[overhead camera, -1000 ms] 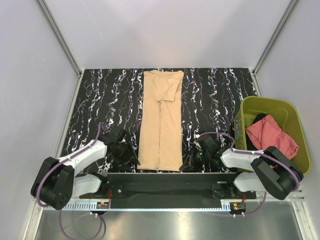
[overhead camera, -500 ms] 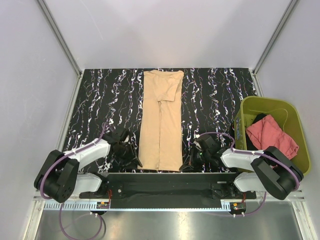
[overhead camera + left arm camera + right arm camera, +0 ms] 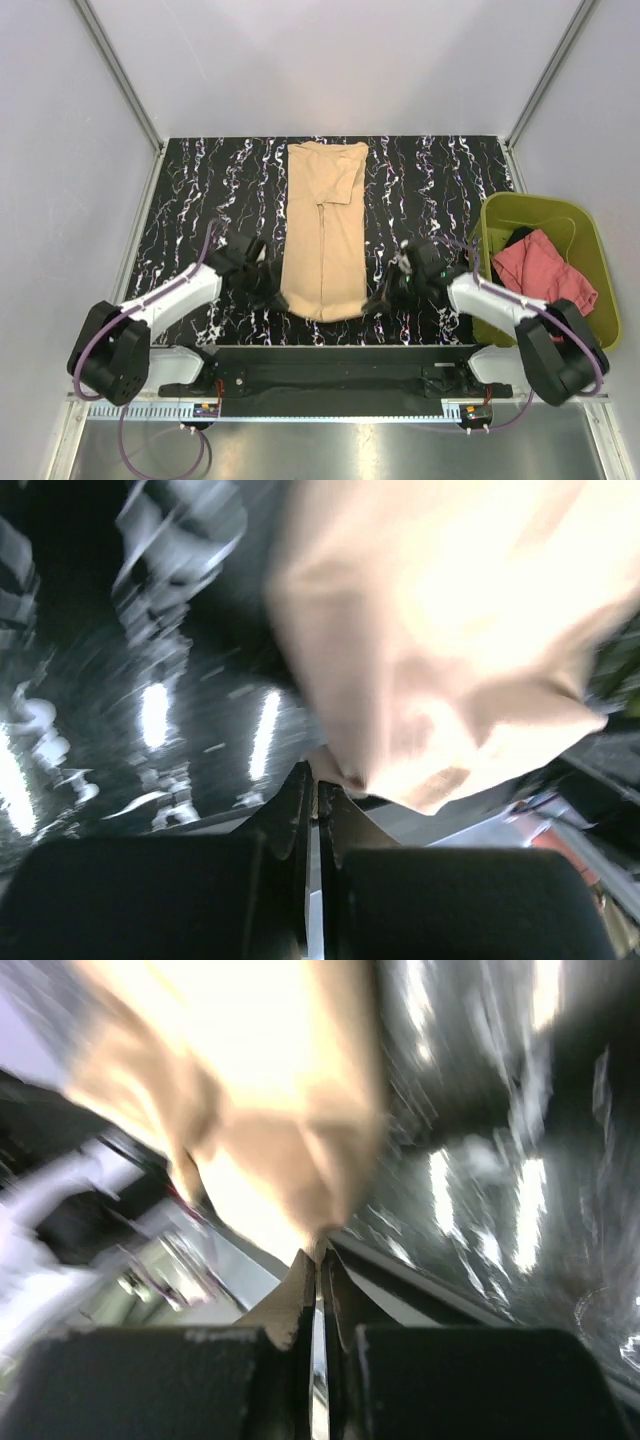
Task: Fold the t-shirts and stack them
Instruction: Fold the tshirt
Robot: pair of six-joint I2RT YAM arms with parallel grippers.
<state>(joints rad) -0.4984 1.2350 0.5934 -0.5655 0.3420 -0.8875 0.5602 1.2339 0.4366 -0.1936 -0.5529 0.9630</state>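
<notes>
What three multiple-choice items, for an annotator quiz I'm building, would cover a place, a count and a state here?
1. Where is the salmon-red t-shirt?
A. on the floor
B. in the olive-green bin
C. hanging on a wall

2. How many t-shirts lie on the table?
A. one
B. two
C. three

3. How do the left gripper and the right gripper stand?
A. both open above the cloth
B. left open, right shut
C. both shut on the tan t-shirt

Key:
1 B: the red cloth lies bunched inside the bin at the table's right.
2 A: only the tan one is spread on the marbled top.
3 C: each wrist view shows closed fingers pinching a near corner of tan cloth.
</notes>
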